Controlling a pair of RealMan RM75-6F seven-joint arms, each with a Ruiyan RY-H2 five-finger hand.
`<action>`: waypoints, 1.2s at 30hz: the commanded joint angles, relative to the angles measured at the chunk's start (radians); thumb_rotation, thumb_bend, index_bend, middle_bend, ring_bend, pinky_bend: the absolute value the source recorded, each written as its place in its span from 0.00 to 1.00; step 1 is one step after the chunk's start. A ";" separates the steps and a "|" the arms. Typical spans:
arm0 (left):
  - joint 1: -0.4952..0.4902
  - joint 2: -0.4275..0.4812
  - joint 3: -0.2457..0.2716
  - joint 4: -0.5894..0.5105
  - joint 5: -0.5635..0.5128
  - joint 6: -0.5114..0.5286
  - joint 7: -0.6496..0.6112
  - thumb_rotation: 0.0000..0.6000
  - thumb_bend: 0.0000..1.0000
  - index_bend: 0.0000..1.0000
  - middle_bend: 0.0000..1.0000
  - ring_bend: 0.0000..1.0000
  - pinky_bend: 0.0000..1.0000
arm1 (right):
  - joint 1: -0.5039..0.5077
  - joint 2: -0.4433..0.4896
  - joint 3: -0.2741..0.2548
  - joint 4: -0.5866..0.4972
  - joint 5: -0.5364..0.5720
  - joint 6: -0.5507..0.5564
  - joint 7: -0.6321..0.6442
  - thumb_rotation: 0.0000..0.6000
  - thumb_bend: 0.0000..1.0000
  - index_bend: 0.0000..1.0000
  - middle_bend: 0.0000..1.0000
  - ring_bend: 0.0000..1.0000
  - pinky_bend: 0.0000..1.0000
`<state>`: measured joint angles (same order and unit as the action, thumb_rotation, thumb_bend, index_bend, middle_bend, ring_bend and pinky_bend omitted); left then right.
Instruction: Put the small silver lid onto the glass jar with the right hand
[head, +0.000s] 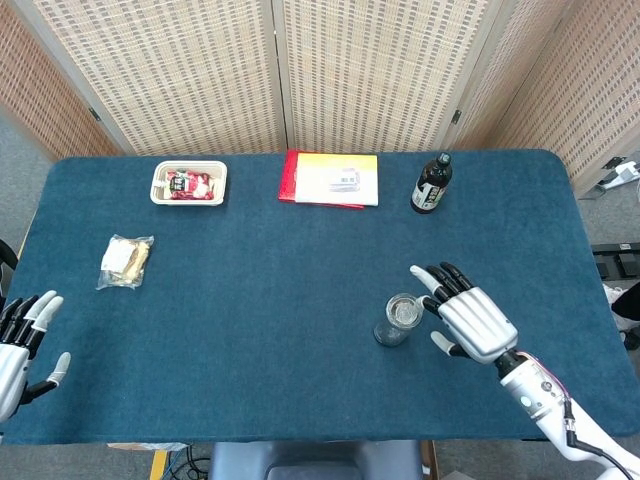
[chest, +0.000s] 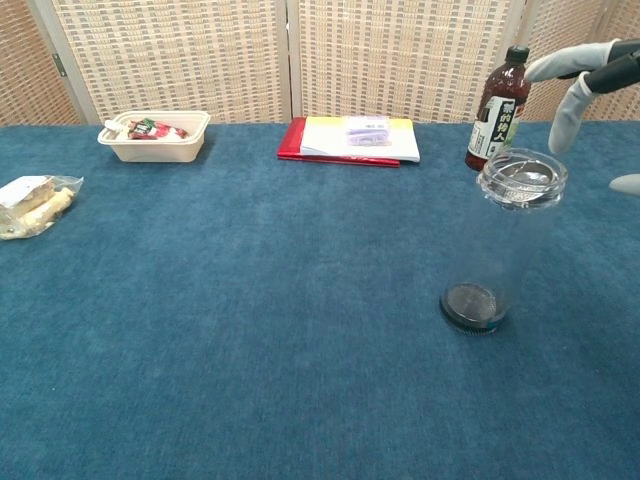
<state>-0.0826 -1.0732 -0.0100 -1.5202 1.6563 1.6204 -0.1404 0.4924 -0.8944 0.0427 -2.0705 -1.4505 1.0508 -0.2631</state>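
I see the glass jar (chest: 497, 250) standing upright on the blue table, towards my right side and nearer the front edge; it is tall, clear and cylindrical, so the cloth shows through its wall; its round base looks dark in my chest view; the small silver lid (chest: 522, 178) sits on its mouth, level, a shiny round disc with a raised rim; from my head view I look down onto the lid (head: 402, 309) as a pale circle capping the jar (head: 393, 322).

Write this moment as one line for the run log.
stage: lid placed | small silver lid on glass jar | right hand beside jar, holds nothing | left hand idle
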 joint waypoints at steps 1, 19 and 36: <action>0.001 0.001 0.000 -0.001 0.001 0.003 -0.004 1.00 0.39 0.00 0.05 0.00 0.00 | 0.002 -0.008 -0.001 0.006 0.006 -0.010 -0.004 1.00 0.36 0.37 0.00 0.00 0.00; 0.002 0.003 0.000 0.000 0.003 0.005 -0.011 1.00 0.39 0.00 0.05 0.00 0.00 | 0.006 -0.049 -0.006 0.058 0.037 -0.040 -0.005 1.00 0.36 0.37 0.00 0.00 0.00; 0.000 0.001 -0.002 0.002 0.001 0.000 -0.005 1.00 0.39 0.00 0.05 0.00 0.00 | -0.021 0.016 0.011 0.002 -0.045 0.035 0.081 1.00 0.36 0.37 0.00 0.00 0.00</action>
<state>-0.0819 -1.0722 -0.0116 -1.5175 1.6571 1.6211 -0.1458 0.4805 -0.8924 0.0518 -2.0569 -1.4807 1.0737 -0.1987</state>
